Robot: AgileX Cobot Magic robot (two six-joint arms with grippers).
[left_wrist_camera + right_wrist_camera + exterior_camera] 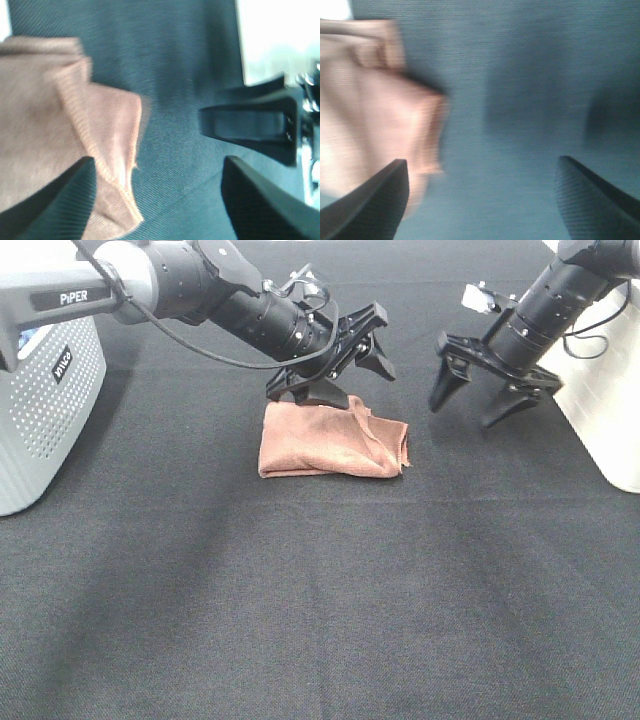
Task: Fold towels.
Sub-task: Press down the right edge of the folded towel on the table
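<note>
A white perforated housing (45,410) was cut off at the left edge, and its small dark label bore pale lettering. The left arm (150,280) bore the word "PiPER". The left gripper (335,385) stood with jaws apart over the far edge of the towel (330,440), hiding part of that edge; whether it touched the cloth could not be told. The towel lay folded on the black desk (300,590). Just beside it, the right gripper (462,412) hung spread wide. The right wrist view was blurred.
</note>
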